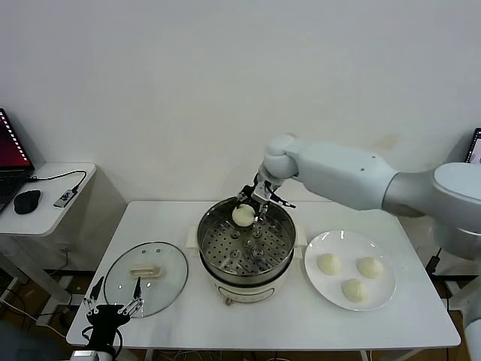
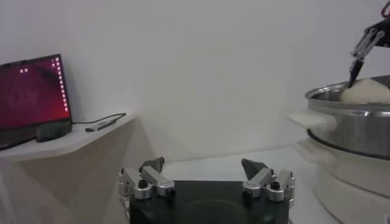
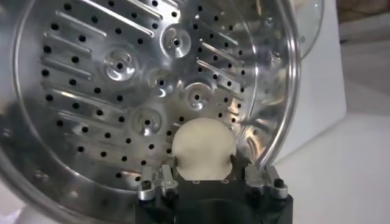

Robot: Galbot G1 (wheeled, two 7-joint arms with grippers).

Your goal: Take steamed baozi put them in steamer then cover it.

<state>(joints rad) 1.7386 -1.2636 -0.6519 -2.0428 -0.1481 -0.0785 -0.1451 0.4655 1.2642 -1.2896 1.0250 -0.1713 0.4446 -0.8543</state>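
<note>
The steamer [image 1: 201, 239] stands mid-table, its perforated tray [image 3: 109, 91] bare of buns. My right gripper [image 1: 252, 206] reaches in over the far rim and is opening around one cream-white baozi [image 1: 243, 216] [image 3: 203, 146], which sits low over the tray near the wall; the fingers [image 3: 235, 163] touch its sides. Three more baozi [image 1: 328, 263] [image 1: 370, 266] [image 1: 354, 289] lie on the white plate [image 1: 314, 244] to the right. The glass cover [image 1: 169, 263] lies flat on the table to the left of the steamer. My left gripper [image 1: 113, 307] [image 2: 204, 167] hangs open at the table's front left corner, empty.
A low side table [image 1: 52, 214] at the far left carries a laptop [image 1: 7, 150], a mouse [image 1: 26, 201] and a cabled adapter [image 1: 66, 197]. A white wall stands close behind the steamer. A white control base [image 1: 240, 293] sits under the steamer.
</note>
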